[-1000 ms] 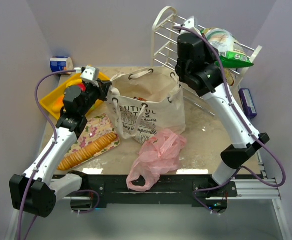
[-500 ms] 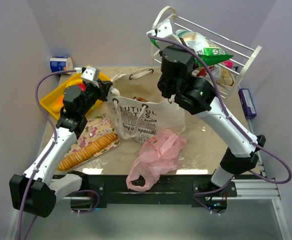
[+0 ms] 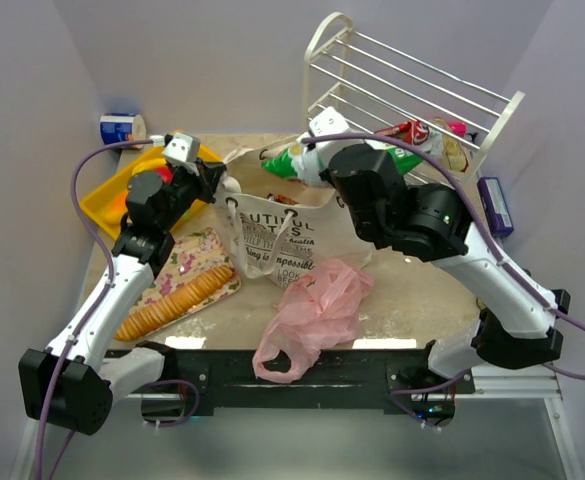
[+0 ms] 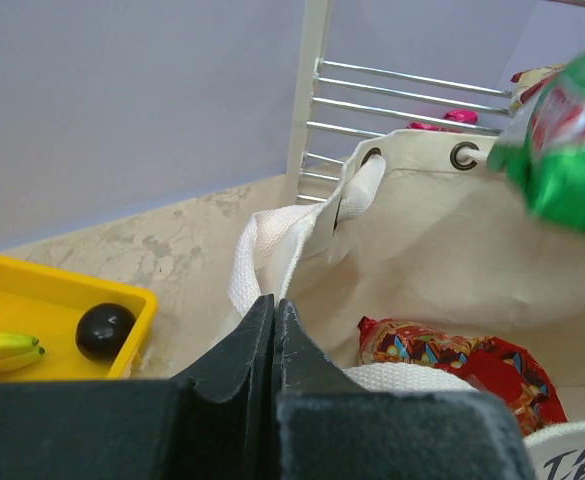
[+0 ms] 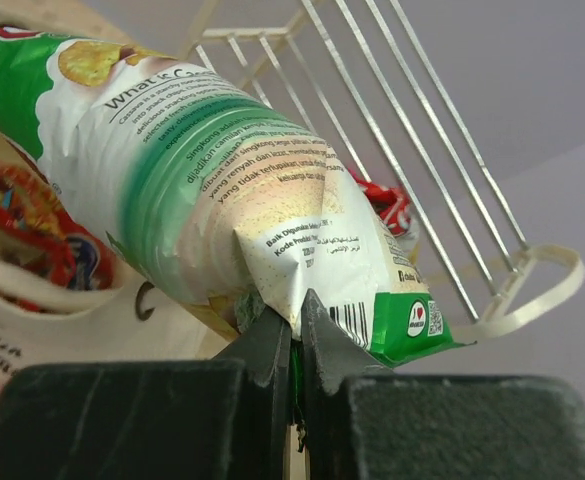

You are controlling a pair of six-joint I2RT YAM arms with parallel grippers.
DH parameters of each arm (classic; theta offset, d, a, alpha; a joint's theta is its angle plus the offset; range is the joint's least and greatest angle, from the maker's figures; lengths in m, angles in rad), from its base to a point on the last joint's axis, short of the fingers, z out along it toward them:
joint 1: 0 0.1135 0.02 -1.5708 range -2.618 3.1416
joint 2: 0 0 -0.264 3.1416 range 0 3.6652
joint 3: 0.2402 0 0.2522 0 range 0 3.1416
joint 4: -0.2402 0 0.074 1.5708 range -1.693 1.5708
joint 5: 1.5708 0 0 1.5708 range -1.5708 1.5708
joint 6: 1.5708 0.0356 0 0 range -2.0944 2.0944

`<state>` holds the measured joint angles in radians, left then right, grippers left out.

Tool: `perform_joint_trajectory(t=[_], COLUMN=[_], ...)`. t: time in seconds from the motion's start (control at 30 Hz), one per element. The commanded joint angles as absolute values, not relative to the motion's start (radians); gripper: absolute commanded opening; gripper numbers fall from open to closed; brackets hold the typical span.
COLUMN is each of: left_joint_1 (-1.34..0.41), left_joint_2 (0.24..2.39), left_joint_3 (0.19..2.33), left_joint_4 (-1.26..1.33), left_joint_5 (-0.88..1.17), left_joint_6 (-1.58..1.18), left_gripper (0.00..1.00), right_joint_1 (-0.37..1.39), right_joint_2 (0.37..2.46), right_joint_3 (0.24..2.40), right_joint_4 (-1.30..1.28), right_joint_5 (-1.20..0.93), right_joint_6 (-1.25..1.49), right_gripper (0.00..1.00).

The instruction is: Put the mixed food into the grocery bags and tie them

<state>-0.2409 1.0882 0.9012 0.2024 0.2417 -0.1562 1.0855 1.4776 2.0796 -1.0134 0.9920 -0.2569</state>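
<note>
This is a robotics lab test cell, staged as a grocery-packing corner. Plain lavender walls (image 3: pixel 202 60) box in a small speckled worktop (image 3: pixel 237 315) on three sides. Both arms are bolted to a black plate (image 3: pixel 302 372) on an aluminium rail (image 3: pixel 512 375) at the near edge, with purple cables (image 3: pixel 80 200) looping loose. The goods are laid out within reach. A white wire rack (image 3: pixel 412 75) stands behind the right claw (image 3: pixel 308 166). A yellow tray (image 3: pixel 102 205) with a banana (image 4: pixel 2 350) sits just left of the left claw (image 3: pixel 218 180). A canvas tote (image 3: pixel 307 230) stands between the claws, and a pink plastic bag (image 3: pixel 317 305) lies nearer the arm bases than either claw.
</note>
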Motion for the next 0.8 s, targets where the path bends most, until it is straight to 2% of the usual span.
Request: perform_joint_trajectory(t=[0.0, 0.17, 0.6, 0.7, 0.77], left_joint_1=[-0.241, -0.241, -0.242, -0.245, -0.247], left_joint_2=[1.081, 1.051, 1.015, 1.014, 1.011], left_joint_3=[0.894, 0.871, 0.854, 0.853, 0.853], left_joint_4=[0.293, 0.345, 0.379, 0.38, 0.38], left_joint_5=[0.293, 0.389, 0.503, 0.506, 0.502], left_joint_6=[-0.149, -0.129, -0.089, -0.091, -0.089], left_gripper=[0.0, 0.0, 0.0, 0.0, 0.0], right_joint_1=[1.088, 1.086, 1.054, 0.999, 0.922], right_joint_2=[1.463, 1.489, 1.643, 1.655, 1.645], right_joint_3=[2.054, 2.106, 2.18, 2.154, 2.093], right_joint_4=[-1.086, -1.126, -1.071, -0.99, -0.948], right_joint_5=[0.807, 0.672, 0.578, 0.493, 0.364], right_joint_6=[-0.179, -0.254, -0.363, -0.374, -0.345], right_gripper=[0.0, 0.0, 0.0, 0.0, 0.0])
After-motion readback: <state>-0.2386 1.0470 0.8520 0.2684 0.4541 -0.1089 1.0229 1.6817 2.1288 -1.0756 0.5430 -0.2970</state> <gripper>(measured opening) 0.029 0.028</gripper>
